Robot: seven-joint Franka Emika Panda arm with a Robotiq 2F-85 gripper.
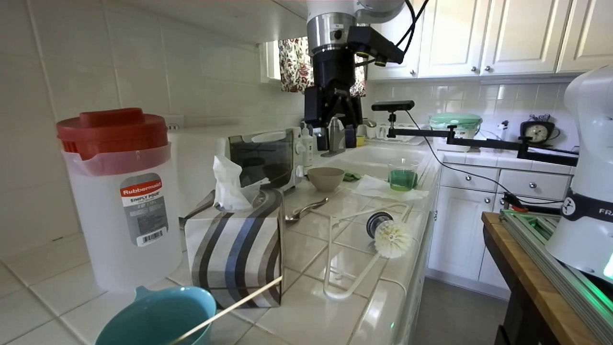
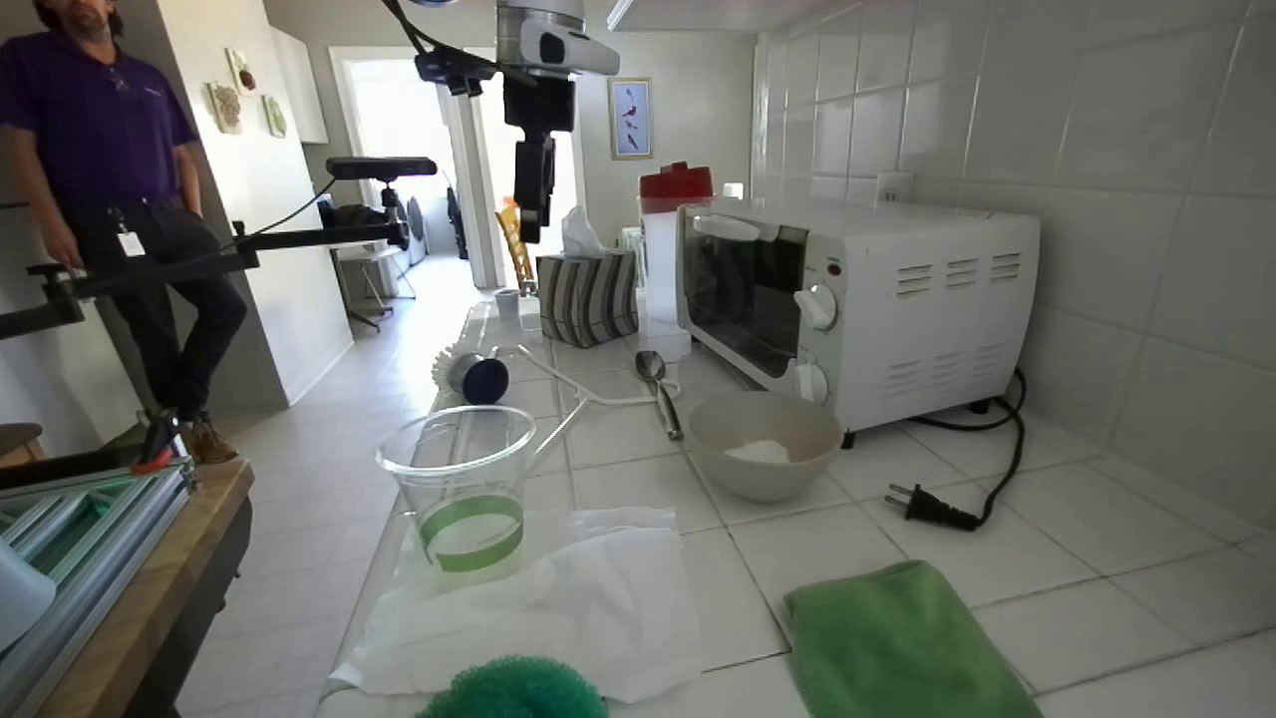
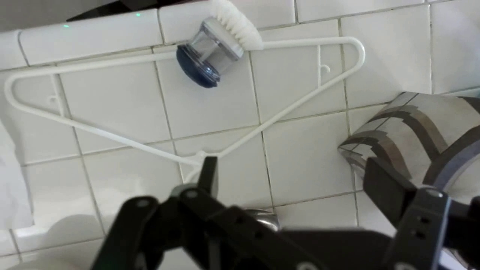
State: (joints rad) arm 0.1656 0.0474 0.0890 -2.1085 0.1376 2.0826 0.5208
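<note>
Hanging well above the tiled counter (image 3: 307, 150) in both exterior views, the gripper (image 3: 290, 168) holds nothing; its fingers stand wide apart and touch none of the things below. Taking the wrist view as a dial, the dish brush (image 3: 213, 52) lies between eleven and twelve o'clock, on its side across the long bar of the white hanger (image 3: 300, 42), which stretches from just past nine round to about two. Toward half past seven, the hanger's peak runs behind one finger. At three o'clock stands the striped tissue box (image 3: 408, 131), apart from the hanger. Toward half past five the gripper covers most of the spoon (image 2: 651, 367), so whether the hanger's hook touches it I cannot say for sure.

As for progress, I judge that no lifting is under way: nothing is carried, brush and hanger both lie loose, and no grasp is yet made on either. Beside the spoon, in an exterior view, sits the bowl (image 2: 763, 484); near it the clear cup (image 2: 469, 529) stands on a white paper sheet (image 2: 598, 618).
</note>
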